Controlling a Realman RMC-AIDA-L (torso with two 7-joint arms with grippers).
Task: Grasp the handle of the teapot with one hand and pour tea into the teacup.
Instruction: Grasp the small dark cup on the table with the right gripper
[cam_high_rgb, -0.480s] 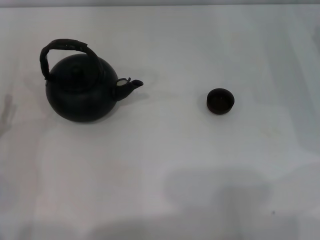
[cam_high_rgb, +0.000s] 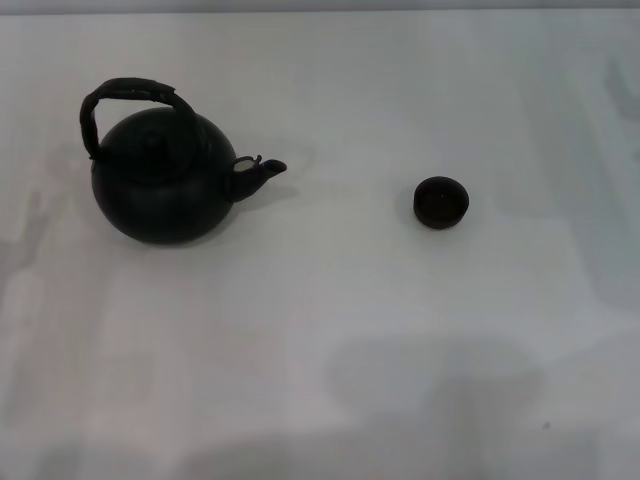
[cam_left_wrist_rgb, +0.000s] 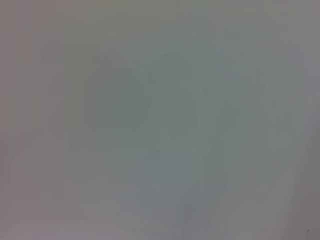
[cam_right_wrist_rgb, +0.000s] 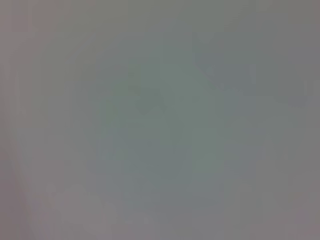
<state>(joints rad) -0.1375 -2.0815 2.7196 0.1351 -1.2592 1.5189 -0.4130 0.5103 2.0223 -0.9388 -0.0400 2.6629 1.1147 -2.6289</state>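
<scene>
The round matte-black teapot (cam_high_rgb: 162, 178) stands upright on the white table at the left in the head view. Its short spout (cam_high_rgb: 258, 174) points right toward the teacup. Its dark rough-wrapped hoop handle (cam_high_rgb: 128, 95) arches over the knobbed lid. The small dark teacup (cam_high_rgb: 441, 202) stands upright to the right of the teapot, well apart from it. Neither gripper shows in the head view. Both wrist views show only a plain grey surface, with no fingers and no objects.
The white table (cam_high_rgb: 320, 330) fills the head view, with its far edge along the top. Soft shadows lie on it near the front edge and at the left and right sides.
The teapot and teacup have not moved. The faint shadows at the left and right edges of the table have shifted slightly.
</scene>
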